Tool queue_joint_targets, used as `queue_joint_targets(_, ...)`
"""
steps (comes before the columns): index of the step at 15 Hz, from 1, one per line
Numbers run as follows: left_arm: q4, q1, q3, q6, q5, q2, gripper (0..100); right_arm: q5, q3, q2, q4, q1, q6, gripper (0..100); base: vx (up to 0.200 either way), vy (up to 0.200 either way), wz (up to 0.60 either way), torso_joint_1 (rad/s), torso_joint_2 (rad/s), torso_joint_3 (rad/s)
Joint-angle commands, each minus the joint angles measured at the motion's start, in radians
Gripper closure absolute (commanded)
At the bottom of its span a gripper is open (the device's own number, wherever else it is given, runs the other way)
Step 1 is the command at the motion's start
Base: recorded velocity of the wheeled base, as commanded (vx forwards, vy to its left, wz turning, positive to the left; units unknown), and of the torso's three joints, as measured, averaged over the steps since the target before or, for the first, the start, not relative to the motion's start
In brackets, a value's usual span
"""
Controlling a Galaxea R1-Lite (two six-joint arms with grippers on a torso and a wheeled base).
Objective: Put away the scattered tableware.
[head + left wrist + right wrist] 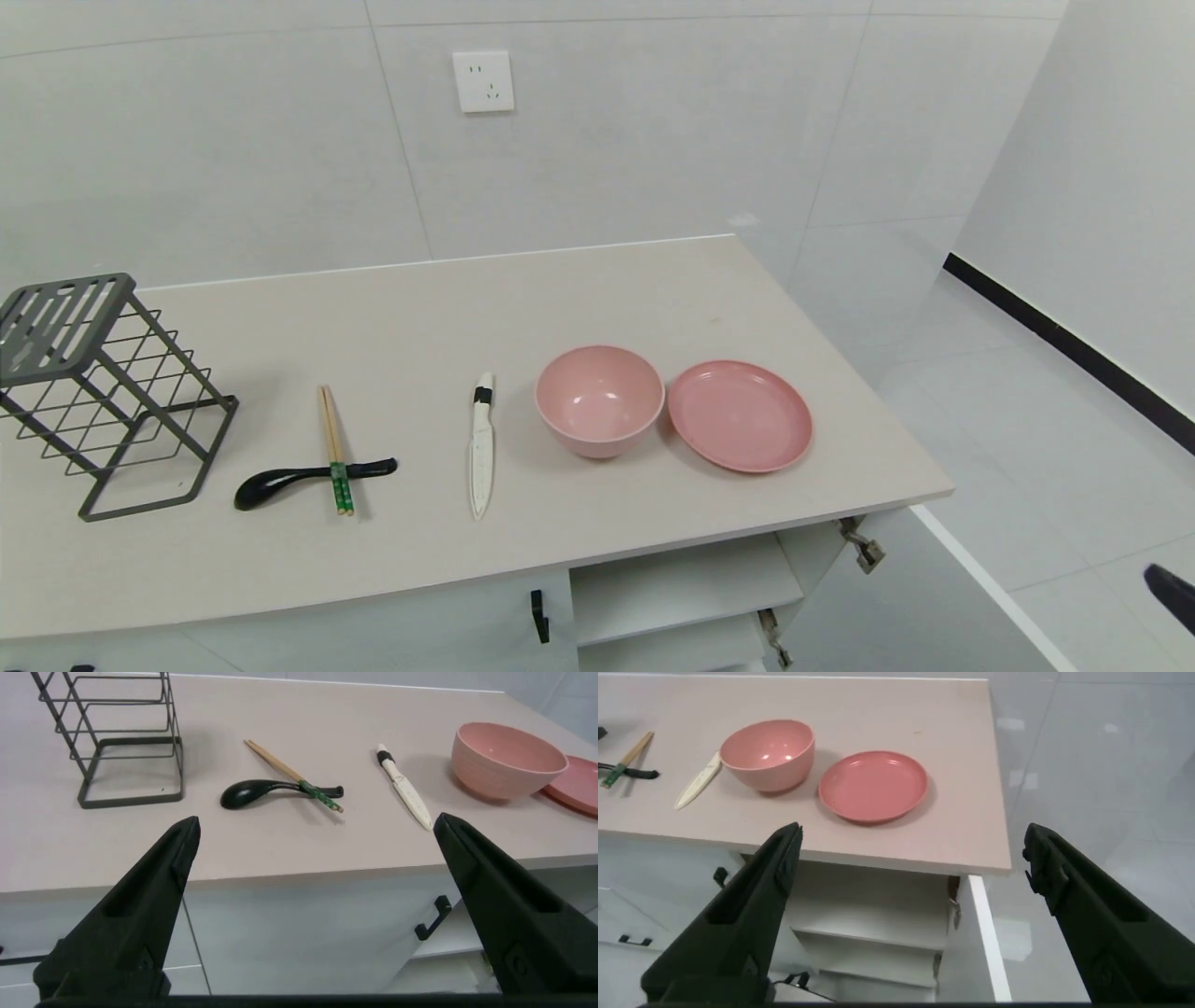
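Head view. The beige countertop (560, 299) carries all the tableware; the round pink plastic bowl (599, 399) serves as reference, standing upright near the front edge.
- Flat round pink plate (739, 415): just beside the pink bowl on its right; contact between them cannot be judged.
- White knife with a black band at the handle (481, 446): near the bowl's left, tip towards the front edge.
- Pair of wooden chopsticks with green ends (334, 448): further left of the bowl, beyond the knife, lying across the handle of a glossy black spoon (280, 483).
- Dark grey wire rack (93, 392): furthest left of the bowl, upright.
- White wall socket (483, 81): on the tiled wall behind the bowl.
- White cabinet (681, 583) under the bowl: door open, shelves visible.

Left wrist view. The left gripper (316, 821) hangs in front of the counter edge, left of the bowl, its two black fingers spread wide with nothing between them. Spoon, chopsticks and knife lie beyond it.

Right wrist view. The right gripper (911, 831) is off the counter's front edge on the bowl's plate side, over the open cabinet, fingers also spread wide and holding nothing.
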Motion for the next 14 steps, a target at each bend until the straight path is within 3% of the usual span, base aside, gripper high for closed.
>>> queue_joint_targets(1, -0.001, 0.000, 0.000, 0.000, -0.001, 0.001, 0, 0.027, -0.015, 0.285, -0.137, 0.005, -0.003, 0, 0.000, 0.000, 0.00, 0.000, 0.00, 0.000)
queue_joint_targets(10, -0.004, 0.000, 0.002, -0.004, 0.004, 0.001, 0, 0.090, -0.053, 0.803, -0.496, -0.029, -0.009, 0, 0.000, 0.000, 0.00, 0.000, 0.00, 0.000)
queue_joint_targets(14, -0.004, 0.000, 0.002, -0.001, 0.005, 0.001, 0, 0.092, -0.104, 0.898, -0.537, -0.029, -0.008, 0, 0.000, 0.000, 0.00, 0.000, 0.00, 0.000)
